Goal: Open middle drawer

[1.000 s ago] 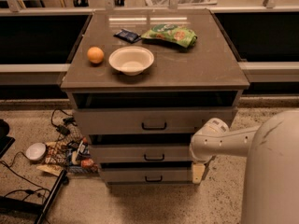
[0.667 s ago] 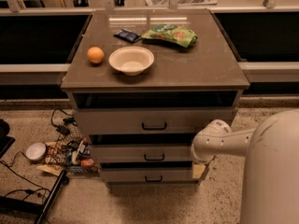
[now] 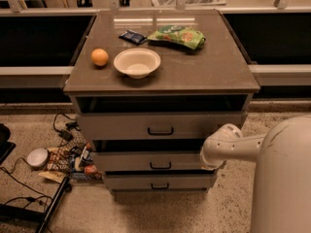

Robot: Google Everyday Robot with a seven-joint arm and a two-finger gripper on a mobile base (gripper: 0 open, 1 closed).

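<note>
Evidently the gripper [image 3: 214, 163], carried low on the white arm [image 3: 243, 148], sits at the right end of the middle drawer [image 3: 126, 162], probably because the base stands beside the cabinet. Whether it is clenched or released cannot be told. The drawer's black bar handle [image 3: 160, 165] lies to the gripper's left, untouched. The taller drawer [image 3: 116, 126] is above it and the lowest drawer [image 3: 126, 182] below-left.
</note>
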